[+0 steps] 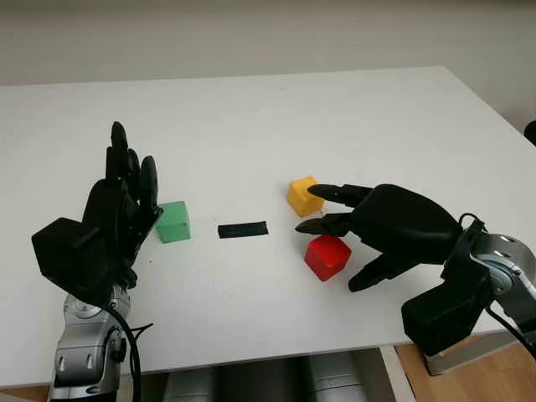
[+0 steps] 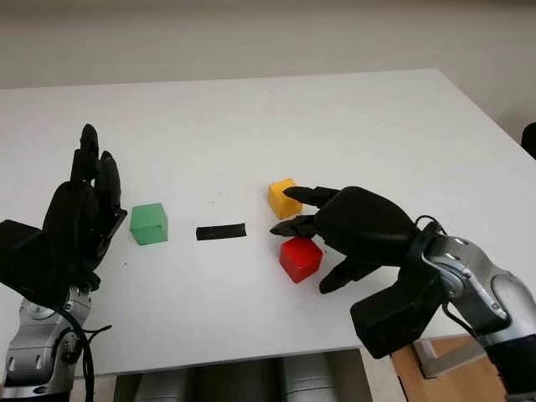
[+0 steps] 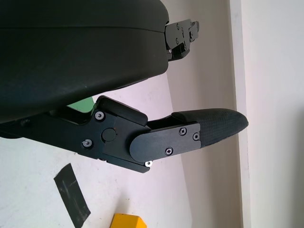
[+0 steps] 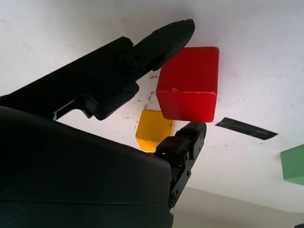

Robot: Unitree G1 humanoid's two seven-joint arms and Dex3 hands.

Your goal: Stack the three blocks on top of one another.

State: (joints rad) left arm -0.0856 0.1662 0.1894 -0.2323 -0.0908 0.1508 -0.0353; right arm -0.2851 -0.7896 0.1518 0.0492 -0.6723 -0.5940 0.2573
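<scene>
Right hand (image 1: 335, 219) hangs over the red block (image 1: 327, 256), fingers spread around it, nothing pinched yet; likely lining up a grasp. Red block sits on the desk (image 1: 276, 117) just beside the yellow block (image 1: 302, 195). Green block (image 1: 173, 222) lies well apart, beside the open left hand (image 1: 126, 197). Nothing stacked.

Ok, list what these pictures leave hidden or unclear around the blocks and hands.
- Red block: whether the right hand touches it; head views, a finger covers the block's far edge.
- Green block: mostly hidden in the left wrist view by the left hand.
- Yellow block: cut off by that view's edge.
</scene>
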